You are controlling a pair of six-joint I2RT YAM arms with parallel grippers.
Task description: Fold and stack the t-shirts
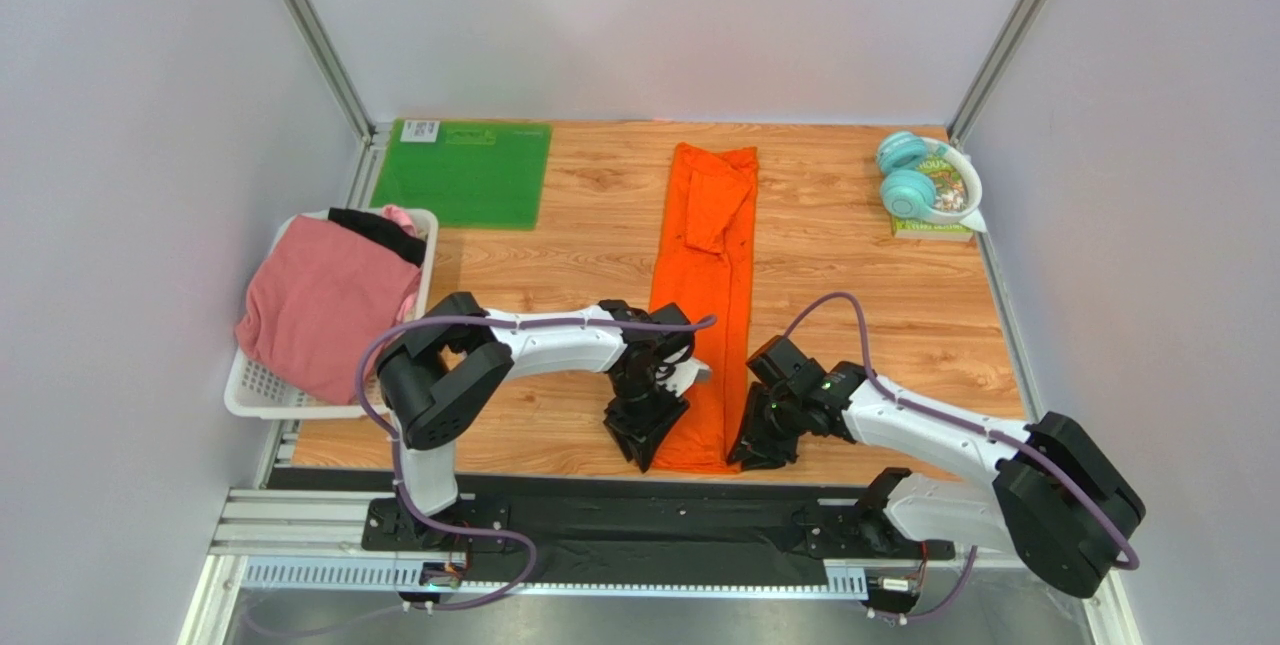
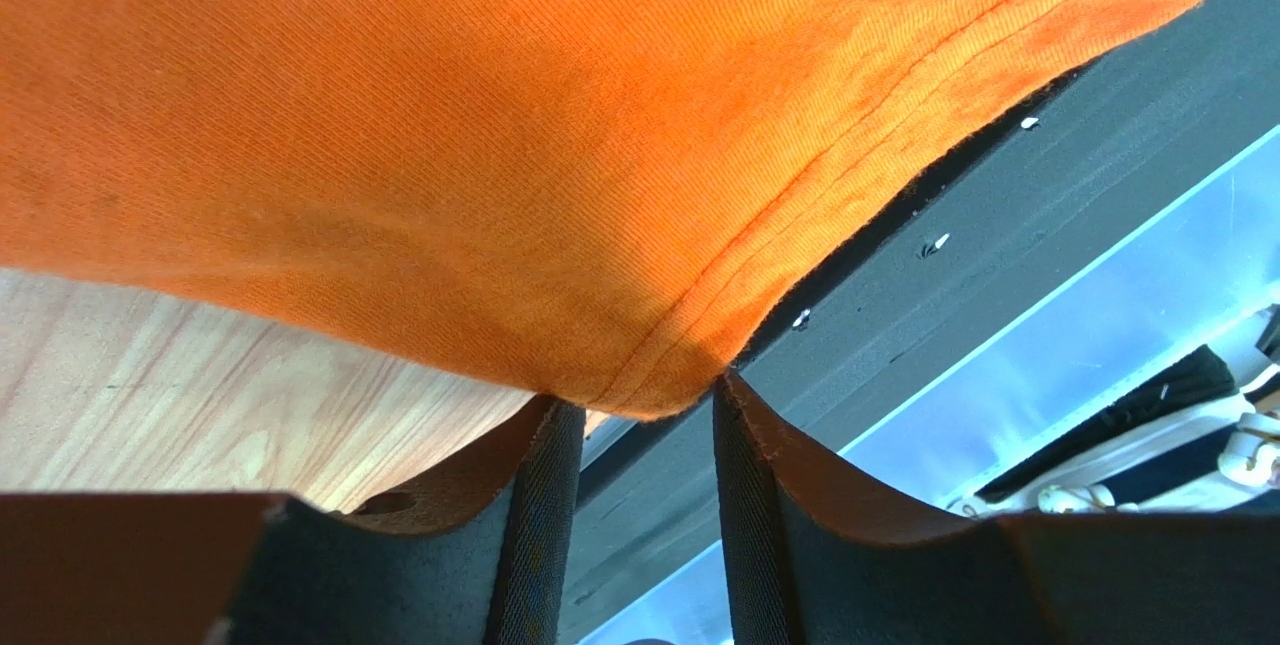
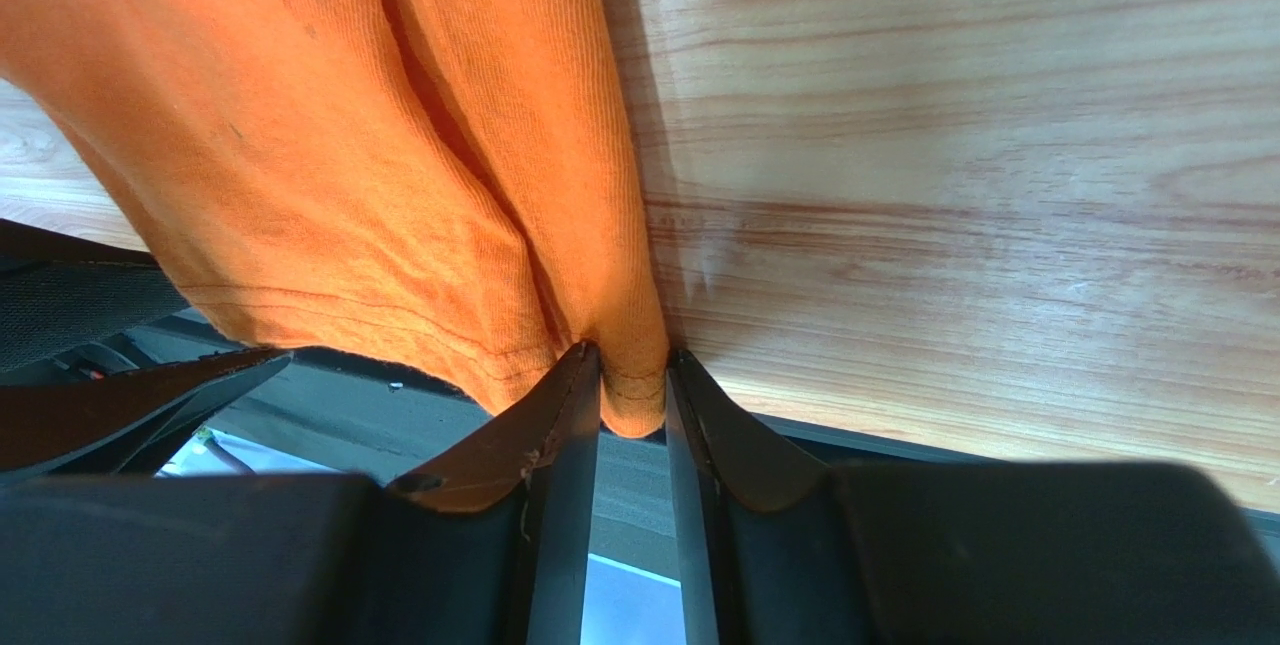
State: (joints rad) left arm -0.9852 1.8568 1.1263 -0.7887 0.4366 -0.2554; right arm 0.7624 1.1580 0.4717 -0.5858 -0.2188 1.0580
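My left pincer (image 2: 646, 408) brackets the near hem corner of the orange t-shirt (image 1: 706, 263); I cannot tell whether it grips. My right pincer (image 3: 631, 375) pinches the opposite near corner. The shirt, folded narrow, extends away across the table (image 1: 857, 300).

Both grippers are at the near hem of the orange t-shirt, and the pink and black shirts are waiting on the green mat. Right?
Not quite. The pink t-shirt and black t-shirt sit in the white basket at the left edge, not on the green mat; the top external view shows it. The left gripper and right gripper are indeed at the near hem of the orange t-shirt.
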